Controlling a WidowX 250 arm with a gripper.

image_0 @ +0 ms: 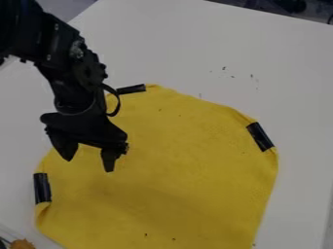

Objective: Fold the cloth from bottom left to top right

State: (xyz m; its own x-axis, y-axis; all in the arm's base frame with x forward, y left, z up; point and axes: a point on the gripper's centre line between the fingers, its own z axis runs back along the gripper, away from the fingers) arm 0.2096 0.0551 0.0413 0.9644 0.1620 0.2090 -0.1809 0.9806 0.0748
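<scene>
Gripper fingers spread wide with nothing between them, the black two-finger gripper (88, 164) hangs over the left part of the yellow cloth (179, 170), which lies spread out from the centre of the frame down past its bottom edge. Whether the tips touch the fabric I cannot tell.

Nearest, at the lower left corner of the frame, an orange object (23, 244) sits close to the cloth; a low approach to that side could knock it. The cloth's bottom edge runs out of the frame, so a grip judged from here might miss the true corner and leave the fold skewed.

At the left of the frame, a black strip (42, 188) marks a gathered corner, a likely place to grasp. The fingers are above and to the right of it; closing where they are could pinch flat fabric mid-panel or catch nothing. The strip may be slick, too, and let go partway through the lift.

Farther up, the right-hand black strip (261, 136) could slide if the pull drags the whole cloth over the smooth white table (280, 63) instead of folding it. Near the top black strip (132, 89), the looped cable (114, 101) on the arm (71, 68) could snag during a low sweep toward the upper right.
</scene>
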